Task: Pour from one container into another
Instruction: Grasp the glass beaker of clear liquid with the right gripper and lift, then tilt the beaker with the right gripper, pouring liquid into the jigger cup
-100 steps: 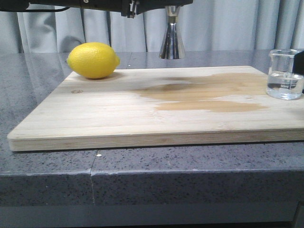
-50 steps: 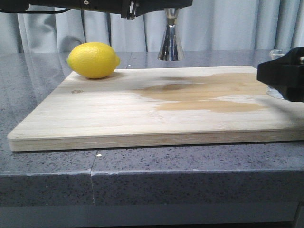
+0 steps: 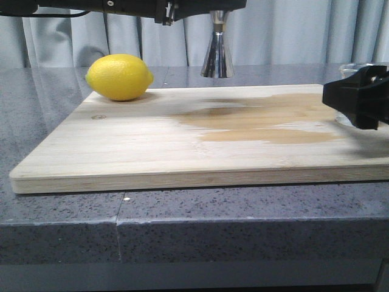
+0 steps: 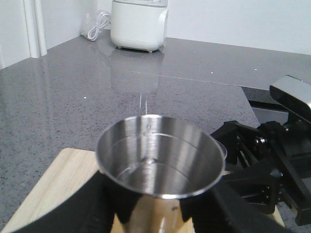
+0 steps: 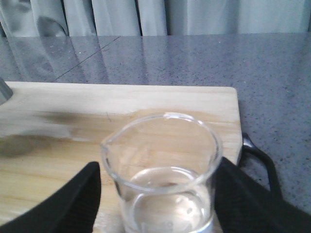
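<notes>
Left gripper pinches jigger aloft — positioned as receiver. Right gripper straddles beaker on board; closure — cannot tell.

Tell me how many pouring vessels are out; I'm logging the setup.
2. The steel jigger is held above the board's far edge in the left gripper; the glass beaker sits between the right gripper's fingers at the board's right end.

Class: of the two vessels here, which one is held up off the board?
The steel jigger, held by the left gripper; the glass beaker sits on the wooden board.
</notes>
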You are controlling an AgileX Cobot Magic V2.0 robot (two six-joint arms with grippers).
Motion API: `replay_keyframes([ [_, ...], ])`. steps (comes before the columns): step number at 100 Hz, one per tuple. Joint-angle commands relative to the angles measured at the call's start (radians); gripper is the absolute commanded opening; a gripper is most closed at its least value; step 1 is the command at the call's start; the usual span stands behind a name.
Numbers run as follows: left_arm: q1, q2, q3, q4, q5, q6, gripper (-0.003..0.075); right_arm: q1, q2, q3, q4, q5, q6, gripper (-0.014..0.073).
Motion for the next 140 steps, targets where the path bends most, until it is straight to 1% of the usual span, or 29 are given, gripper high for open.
replay_keyframes([
  [1, 0.001, -0.054, -0.031, -0.077, 0.049, -0.007, 0.0292, 0.002, -0.017, -0.022, -0.012, -0.07, 0.0, 0.0386],
  [25, 0.001, -0.054, -0.031, -0.077, 0.049, -0.007, 0.0292, 0.002, -0.017, -0.022, -0.012, -0.051, 0.0, 0.0307],
  [39, 0.001, -0.054, -0.031, -0.077, 0.049, -0.007, 0.0292, 0.002, -0.03, -0.033, -0.012, -0.049, 0.0, 0.0298],
  [48, 0.001, -0.054, -0.031, -0.077, 0.049, -0.007, 0.0292, 0.002, -0.058, -0.062, -0.012, 0.0, 0.0, 0.0298],
  [57, 0.001, -0.054, -0.031, -0.077, 0.049, -0.007, 0.0292, 0.002, -0.104, -0.118, -0.012, 0.109, 0.0, 0.0298],
  [70, 0.001, -0.054, -0.031, -0.077, 0.049, -0.007, 0.0292, 0.002, -0.179, -0.253, -0.031, 0.335, 0.0, 0.0298],
  [89, 0.001, -0.054, -0.031, -0.077, 0.049, -0.007, 0.0292, 0.018, -0.223, -0.514, -0.103, 0.754, 0.0, 0.0298],
  [99, 0.001, -0.054, -0.031, -0.077, 0.049, -0.007, 0.0292, 0.048, -0.223, -0.649, -0.153, 0.93, 0.0, 0.0298],
  [124, 0.001, -0.054, -0.031, -0.077, 0.049, -0.007, 0.0292, 0.137, -0.18, -0.914, -0.312, 1.206, 0.0, 0.0298],
  [133, 0.001, -0.054, -0.031, -0.077, 0.049, -0.007, 0.0292, 0.162, -0.145, -0.995, -0.343, 1.288, -0.042, 0.0298],
  [140, 0.001, -0.054, -0.031, -0.077, 0.049, -0.007, 0.0292, 0.182, -0.121, -1.046, -0.354, 1.346, -0.102, 0.0298],
])
